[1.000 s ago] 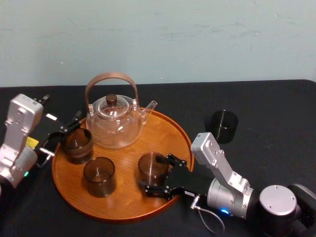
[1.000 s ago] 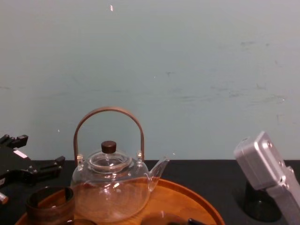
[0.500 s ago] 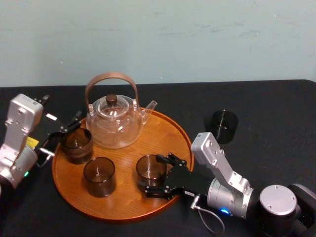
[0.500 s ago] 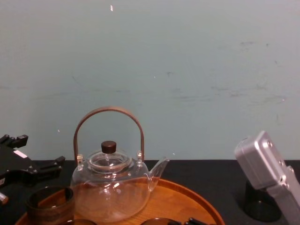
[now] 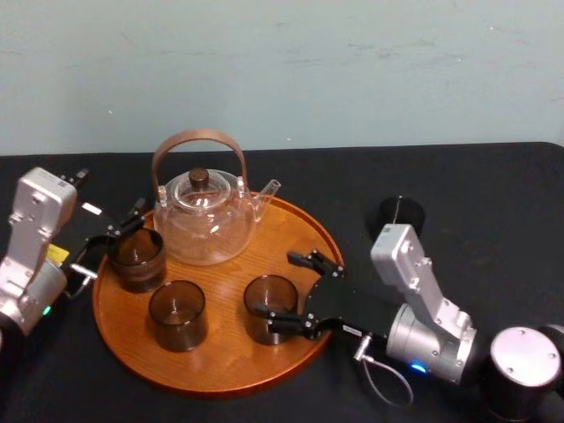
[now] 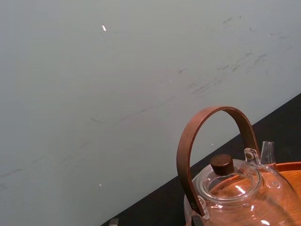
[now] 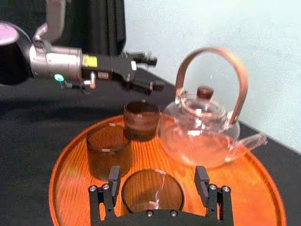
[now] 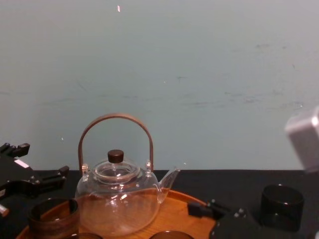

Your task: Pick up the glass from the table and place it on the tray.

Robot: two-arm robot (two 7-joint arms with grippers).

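The brown glass [image 5: 270, 307] stands upright on the round wooden tray [image 5: 300, 236], toward its front right. My right gripper [image 5: 280, 286] is open, with its fingers raised above the glass. The right wrist view looks down on this glass [image 7: 152, 190] between the two spread fingers [image 7: 113, 177]. My left gripper [image 5: 113, 231] hangs open at the tray's left rim, just above another brown glass [image 5: 137, 258].
A glass teapot [image 5: 204, 214] with a brown handle sits at the back of the tray. A third brown glass [image 5: 177, 315] stands front left. A dark glass [image 5: 401, 211] stands on the black table to the right of the tray.
The right gripper opened its fingers slightly further and rose a little. The left arm has not moved.
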